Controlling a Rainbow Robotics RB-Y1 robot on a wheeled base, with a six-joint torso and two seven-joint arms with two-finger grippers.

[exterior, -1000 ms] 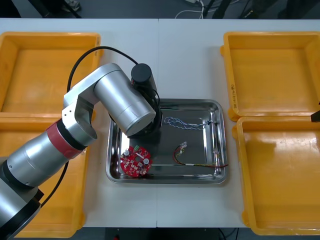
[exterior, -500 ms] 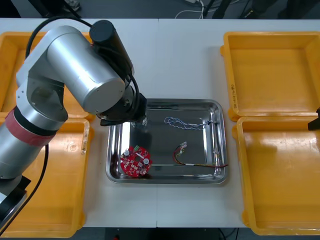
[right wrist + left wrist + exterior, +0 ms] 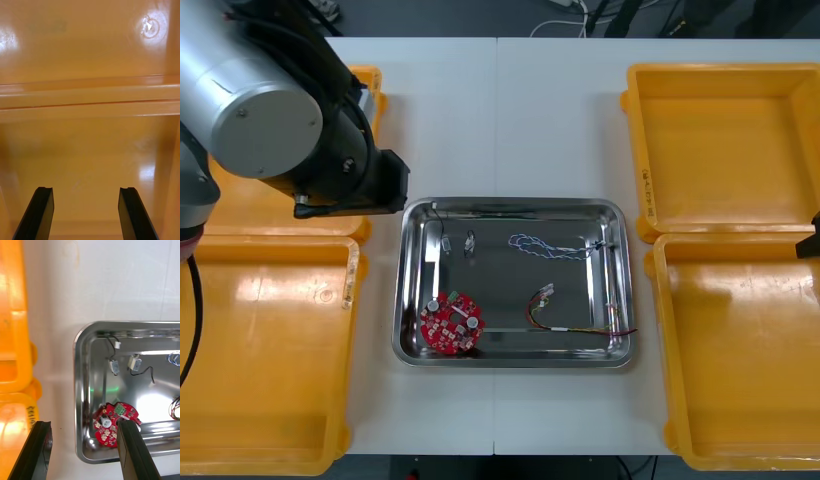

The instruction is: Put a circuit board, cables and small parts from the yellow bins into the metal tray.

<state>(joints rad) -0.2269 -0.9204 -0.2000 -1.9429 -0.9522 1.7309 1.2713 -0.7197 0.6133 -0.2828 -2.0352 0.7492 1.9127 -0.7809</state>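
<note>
Round red circuit board (image 3: pixel 451 323) lies inside the shiny metal tray (image 3: pixel 510 203), just past one fingertip of the left gripper (image 3: pixel 85 423). A twisted blue and white cable (image 3: pixel 550 246), a red and yellow cable (image 3: pixel 565 318) and small metal parts (image 3: pixel 470 242) lie farther beyond it in the same tray. The likely risk is a collision. The left gripper hangs over the bare white tabletop (image 3: pixel 500 110), between the tray's rim and the yellow bins (image 3: pixel 270 380), so a low sweep could clip either wall and jolt the loose pieces. Its fingers are spread wide and hold nothing. The right gripper (image 3: pixel 85 189) hangs over the bare floor of the yellow bins on its own side, fingers likewise spread, touching nothing.
</note>
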